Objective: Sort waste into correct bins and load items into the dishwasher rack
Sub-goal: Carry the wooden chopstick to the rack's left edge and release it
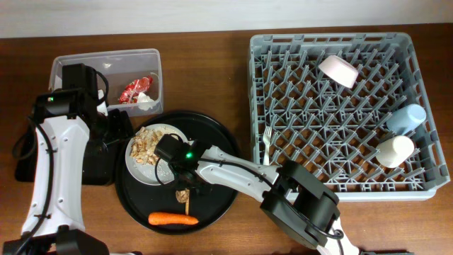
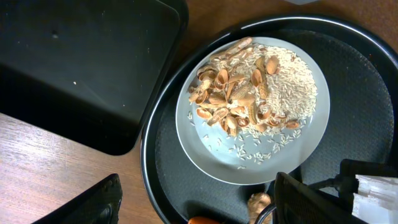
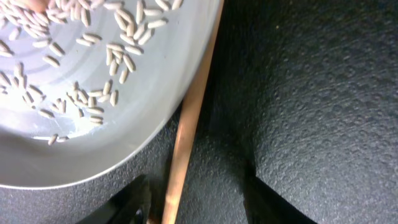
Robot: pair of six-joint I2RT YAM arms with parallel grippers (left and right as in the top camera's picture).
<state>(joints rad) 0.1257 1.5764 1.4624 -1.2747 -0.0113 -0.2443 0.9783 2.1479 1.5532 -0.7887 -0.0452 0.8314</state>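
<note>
My right gripper (image 1: 181, 175) (image 3: 205, 199) is open low over the round black tray (image 1: 221, 185), its fingers either side of a pale wooden cutlery piece (image 3: 186, 143) beside the white plate (image 1: 144, 174) (image 3: 93, 137). The plate (image 2: 249, 168) holds beige food scraps (image 1: 147, 142) (image 2: 230, 99) and rice. My left gripper (image 1: 119, 132) (image 2: 196, 199) is open and empty above the round tray's left edge. The carrot (image 1: 173, 219) and brown lump (image 1: 182, 194) (image 2: 260, 202) lie on the round tray. The red wrapper (image 1: 134, 88) and tissue (image 1: 147, 101) are in the clear tub (image 1: 106, 59).
The shallow black rectangular tray (image 1: 99, 167) (image 2: 81, 68) lies left of the round tray. The grey dishwasher rack (image 1: 333, 39) at the right holds a cream bowl (image 1: 337, 70), light-blue cup (image 1: 406, 118), white cup (image 1: 395, 151) and pale fork (image 1: 267, 142).
</note>
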